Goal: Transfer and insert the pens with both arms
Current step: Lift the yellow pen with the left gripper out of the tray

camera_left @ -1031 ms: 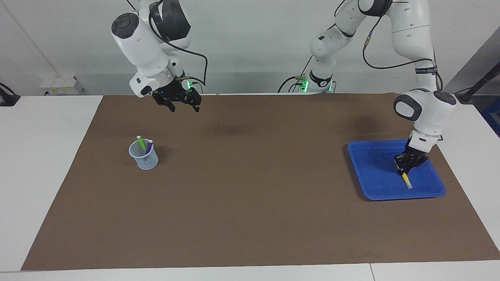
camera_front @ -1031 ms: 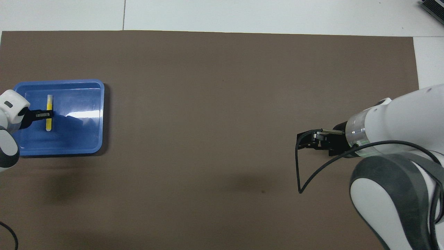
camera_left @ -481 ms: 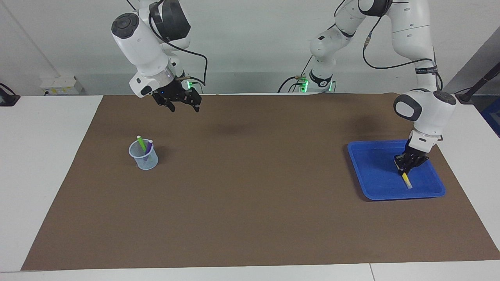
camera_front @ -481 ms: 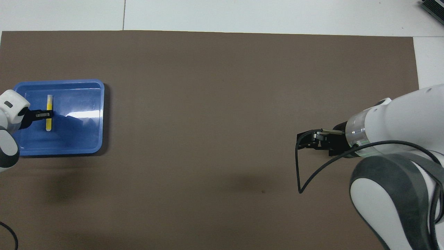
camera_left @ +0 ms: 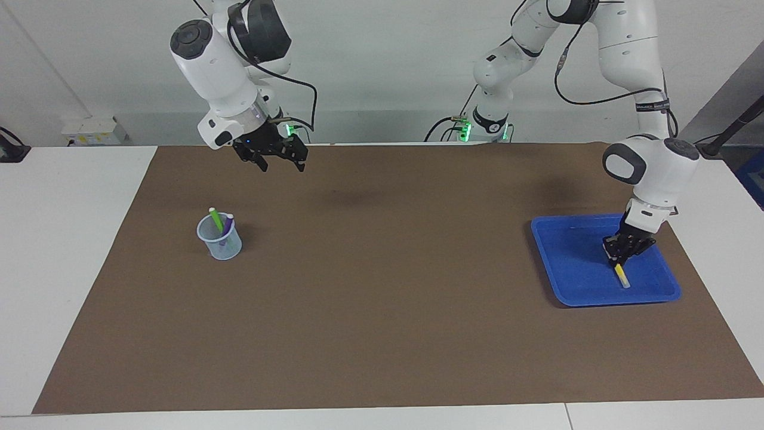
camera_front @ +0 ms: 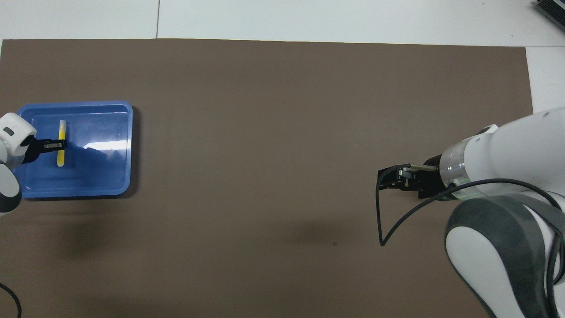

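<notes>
White walls back a white worktop [camera_left: 71,251] laid with a wide brown mat [camera_left: 382,280].

Down inside the blue tray [camera_left: 567,263], toward the left arm's end of the worktop, the left claw [camera_left: 618,260] is clamped on the yellow pen [camera_left: 621,275]; in the overhead view its fingertips pinch the pen about midway along its length, the pale cap end pointing away from the robots. From these views it cannot be told whether the pen rests on the tray floor or hangs just above it. Around the claw the tray floor is bare blue, and the tray's rim lies on every side.

At the right arm's end, the right claw [camera_left: 280,162] hangs in the air over the mat with its fingers spread wide and nothing between them; this arm waits. Below that claw and farther from the robots stands a clear plastic cup [camera_left: 221,240], upright on the mat. Inside it lean the green pen [camera_left: 216,219] and the purple pen [camera_left: 226,227], side by side, their pale caps poking above the rim.
</notes>
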`<state>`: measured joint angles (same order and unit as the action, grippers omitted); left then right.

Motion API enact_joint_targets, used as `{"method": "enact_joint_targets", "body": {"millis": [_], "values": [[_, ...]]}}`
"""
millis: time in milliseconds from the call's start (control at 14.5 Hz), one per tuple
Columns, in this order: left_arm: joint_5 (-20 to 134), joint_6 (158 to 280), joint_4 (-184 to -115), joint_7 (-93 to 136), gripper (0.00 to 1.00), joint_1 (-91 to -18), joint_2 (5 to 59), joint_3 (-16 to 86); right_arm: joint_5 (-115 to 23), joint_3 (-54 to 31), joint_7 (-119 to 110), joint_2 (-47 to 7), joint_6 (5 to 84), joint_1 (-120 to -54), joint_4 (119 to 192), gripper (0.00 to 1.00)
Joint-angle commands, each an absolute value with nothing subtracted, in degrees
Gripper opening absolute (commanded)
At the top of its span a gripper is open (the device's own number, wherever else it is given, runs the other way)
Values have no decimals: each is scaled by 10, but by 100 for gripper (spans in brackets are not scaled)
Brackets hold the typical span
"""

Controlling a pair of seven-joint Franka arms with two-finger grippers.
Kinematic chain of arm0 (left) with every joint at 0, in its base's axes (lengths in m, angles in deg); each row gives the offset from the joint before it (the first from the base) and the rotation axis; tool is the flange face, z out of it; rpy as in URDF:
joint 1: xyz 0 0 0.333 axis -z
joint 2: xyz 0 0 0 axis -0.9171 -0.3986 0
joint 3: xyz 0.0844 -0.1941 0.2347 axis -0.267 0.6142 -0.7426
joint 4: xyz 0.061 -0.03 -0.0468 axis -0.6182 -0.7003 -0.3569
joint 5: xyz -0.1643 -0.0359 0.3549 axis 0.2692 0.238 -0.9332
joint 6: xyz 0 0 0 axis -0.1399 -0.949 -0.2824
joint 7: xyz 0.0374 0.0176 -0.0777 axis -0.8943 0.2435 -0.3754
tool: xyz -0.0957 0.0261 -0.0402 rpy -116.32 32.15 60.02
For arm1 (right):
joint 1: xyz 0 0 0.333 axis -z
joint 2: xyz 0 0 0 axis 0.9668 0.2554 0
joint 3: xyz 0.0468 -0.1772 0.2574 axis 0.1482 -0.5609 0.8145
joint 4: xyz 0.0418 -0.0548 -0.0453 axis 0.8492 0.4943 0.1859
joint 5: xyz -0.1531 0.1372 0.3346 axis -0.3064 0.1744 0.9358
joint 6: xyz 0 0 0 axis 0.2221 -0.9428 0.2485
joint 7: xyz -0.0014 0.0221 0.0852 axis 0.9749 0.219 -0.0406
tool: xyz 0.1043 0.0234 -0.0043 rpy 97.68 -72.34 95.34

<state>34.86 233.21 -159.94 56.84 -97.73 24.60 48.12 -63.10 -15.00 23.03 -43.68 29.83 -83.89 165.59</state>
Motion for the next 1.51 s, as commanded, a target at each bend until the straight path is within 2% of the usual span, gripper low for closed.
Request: {"method": "enact_joint_targets", "body": {"millis": [0,206,687,1100,1444], "values": [[342,2296,-1601,573,0,-978,275,481,-615,-150,240,-442,312,-837,1665,100],[342,2284,-1606,573,0,-978,291,481,-616,-150,240,-442,312,-837,1665,100],[341,2178,-1607,522,0,-970,367,482,-615,-149,240,-443,312,-837,1665,100],[341,2157,-1606,494,0,-965,385,482,-615,-149,240,-445,312,-837,1665,100],[341,2139,-1606,312,0,-960,405,486,-615,-149,239,-446,312,-837,1669,100]]}}
